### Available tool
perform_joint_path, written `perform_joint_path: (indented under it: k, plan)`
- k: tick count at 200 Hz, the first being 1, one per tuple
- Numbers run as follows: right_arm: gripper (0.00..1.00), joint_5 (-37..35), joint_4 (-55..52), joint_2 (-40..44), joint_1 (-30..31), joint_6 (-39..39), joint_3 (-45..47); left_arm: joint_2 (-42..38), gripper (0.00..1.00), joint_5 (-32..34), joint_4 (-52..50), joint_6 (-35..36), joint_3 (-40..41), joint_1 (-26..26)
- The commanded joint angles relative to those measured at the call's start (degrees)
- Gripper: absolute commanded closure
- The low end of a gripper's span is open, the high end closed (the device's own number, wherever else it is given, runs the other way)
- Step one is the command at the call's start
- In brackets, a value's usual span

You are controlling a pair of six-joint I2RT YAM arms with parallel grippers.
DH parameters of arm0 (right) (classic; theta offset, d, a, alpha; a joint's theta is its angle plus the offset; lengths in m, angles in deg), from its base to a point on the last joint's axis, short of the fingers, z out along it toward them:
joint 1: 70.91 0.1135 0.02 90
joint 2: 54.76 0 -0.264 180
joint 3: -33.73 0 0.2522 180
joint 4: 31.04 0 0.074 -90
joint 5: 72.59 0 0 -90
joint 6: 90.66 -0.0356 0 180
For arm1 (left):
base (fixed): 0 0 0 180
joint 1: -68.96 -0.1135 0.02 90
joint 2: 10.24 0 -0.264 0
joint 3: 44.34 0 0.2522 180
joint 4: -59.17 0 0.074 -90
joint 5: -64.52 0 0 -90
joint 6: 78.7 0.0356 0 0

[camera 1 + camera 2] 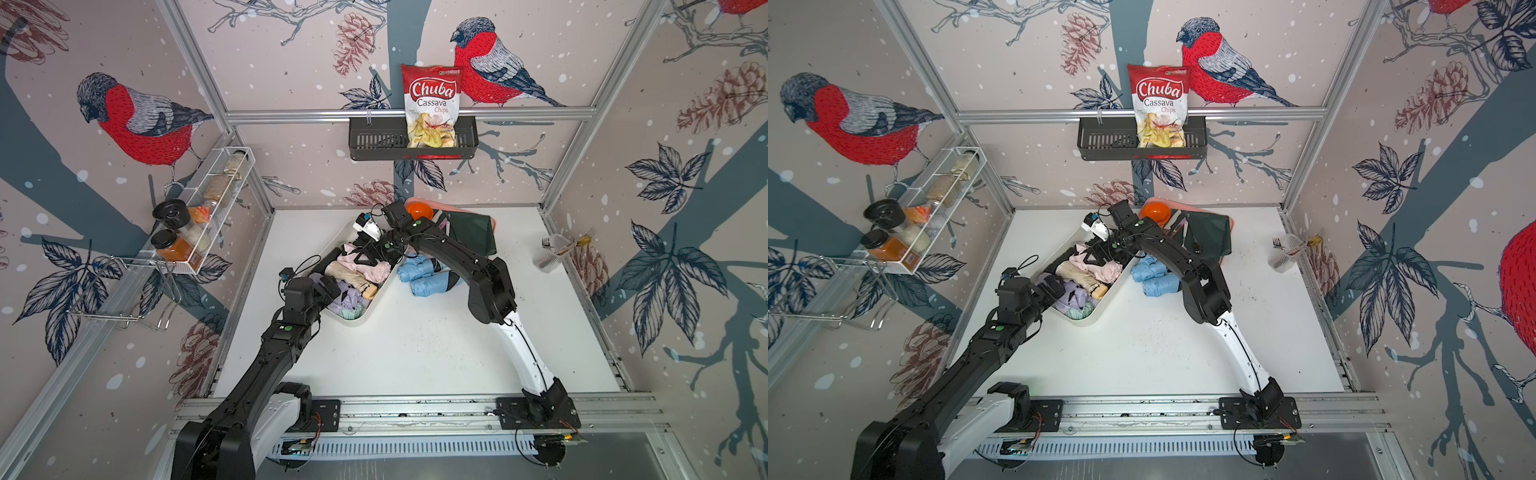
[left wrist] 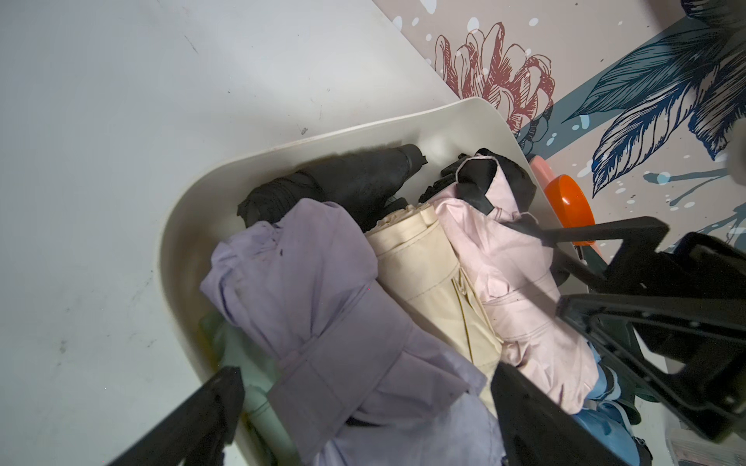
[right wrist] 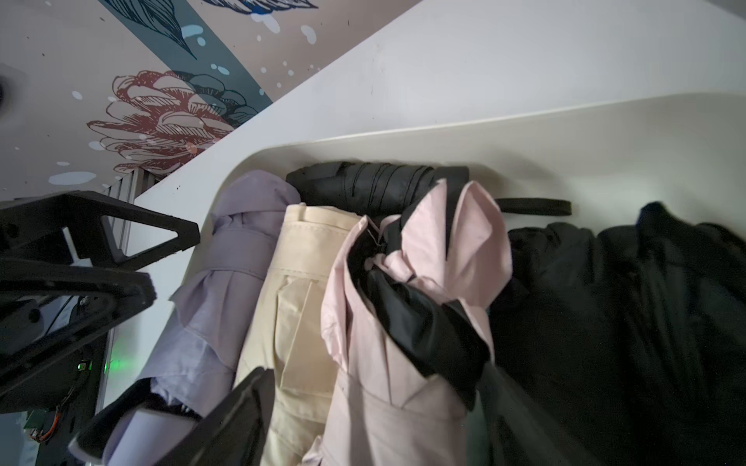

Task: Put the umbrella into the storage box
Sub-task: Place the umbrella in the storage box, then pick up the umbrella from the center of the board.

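Note:
The cream-white storage box (image 1: 350, 318) (image 1: 1084, 318) lies slantwise left of the table's middle, in both top views. It holds several folded umbrellas: lilac (image 2: 306, 282), cream (image 2: 424, 266), pink (image 3: 424, 314) and black (image 3: 363, 183). My right gripper (image 3: 375, 419) (image 1: 365, 254) hangs open over the box's far half, jaws wide astride the pink and cream umbrellas. My left gripper (image 2: 371, 411) (image 1: 328, 287) is open over the near end, its fingers either side of the lilac umbrella. Two light-blue umbrellas (image 1: 419, 274) (image 1: 1152, 276) lie on the table just right of the box.
A pink tray (image 1: 493, 222) at the back carries an orange bowl (image 1: 417, 210) and a dark green cloth (image 1: 473, 232). A clear cup of cutlery (image 1: 552, 253) stands far right. A black basket (image 1: 374, 141) with a chips bag hangs on the back wall, a wire spice rack (image 1: 199, 216) on the left.

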Motion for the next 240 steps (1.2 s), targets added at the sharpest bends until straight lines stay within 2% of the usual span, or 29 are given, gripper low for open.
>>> perform_joint_path:
  k: [1, 30, 81, 136, 177, 240]
  plan:
    - [0.15, -2.7, 0.3, 2.4, -0.1, -1.9, 0.1, -0.5, 0.01, 0.6, 1.1, 0.1, -0.3, 0.1]
    - [0.14, -5.8, 3.1, 7.3, -1.2, -5.2, 3.9, -1.5, 0.01, 1.4, 1.1, -0.2, 0.2, 0.1]
    - [0.14, -12.5, 14.1, 21.1, -3.4, -14.0, 22.1, -2.8, 0.01, 3.2, 0.3, 0.0, 0.2, 0.1]
    - [0.14, -32.0, 18.2, 34.2, -5.9, -27.0, 41.9, -1.8, 0.01, 3.6, 0.8, 0.2, 0.0, 0.1]
    - [0.14, -38.0, 17.8, 38.2, -7.7, -33.6, 52.5, -1.2, 0.01, 4.1, 1.3, 0.4, -0.1, 0.1]
    - [0.14, -44.7, 16.5, 38.2, -7.0, -40.0, 59.6, -0.8, 0.01, 4.2, 1.7, 0.6, 0.2, 0.1]
